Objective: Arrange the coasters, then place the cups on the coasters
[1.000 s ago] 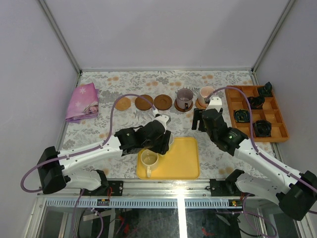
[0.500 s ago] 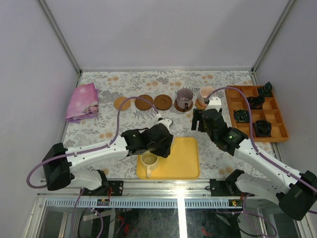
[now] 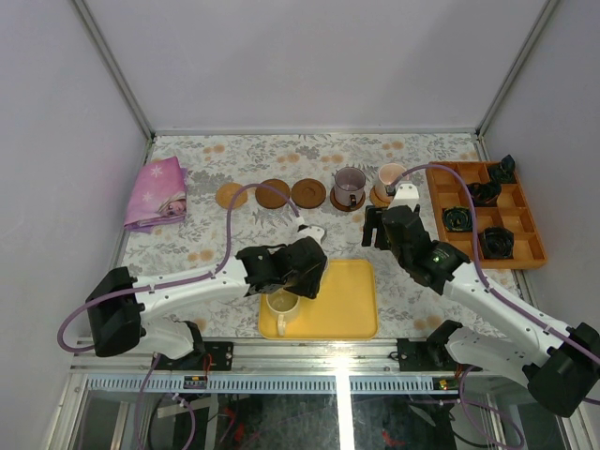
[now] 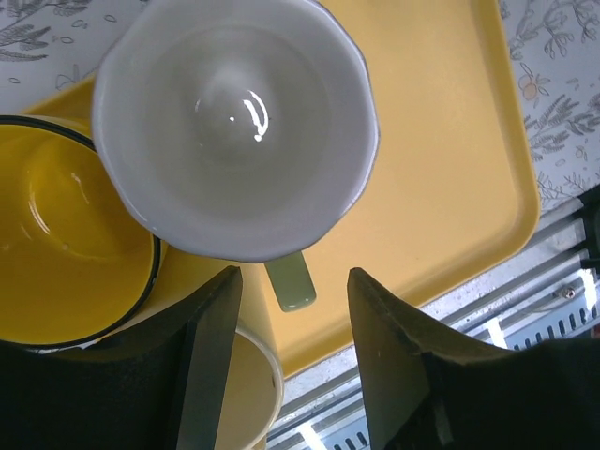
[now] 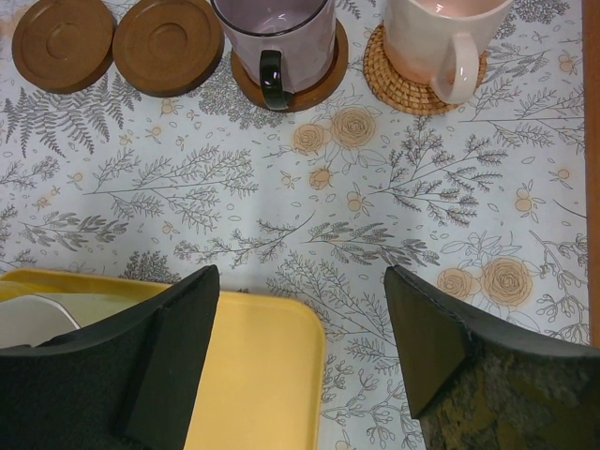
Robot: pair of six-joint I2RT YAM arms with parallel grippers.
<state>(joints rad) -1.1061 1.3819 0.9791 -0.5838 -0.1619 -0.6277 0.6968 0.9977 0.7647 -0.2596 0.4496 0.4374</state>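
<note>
Yellow underneath: hovering the left gripper (image 4: 295, 314) over the tray (image 4: 450, 187), fingers (image 4: 211, 366) apart and clamping nothing, with a cream-white cup (image 4: 234, 122) just ahead, its handle reaching into the gap, and the yellow cup (image 4: 66, 253) just left of it. Holding the right gripper (image 5: 300, 281) wide apart and empty, facing the grey-purple cup (image 5: 272, 28) on a dark brown coaster (image 5: 323, 80) and the pale pink cup (image 5: 436, 37) on a tan coaster (image 5: 394, 84).
</note>
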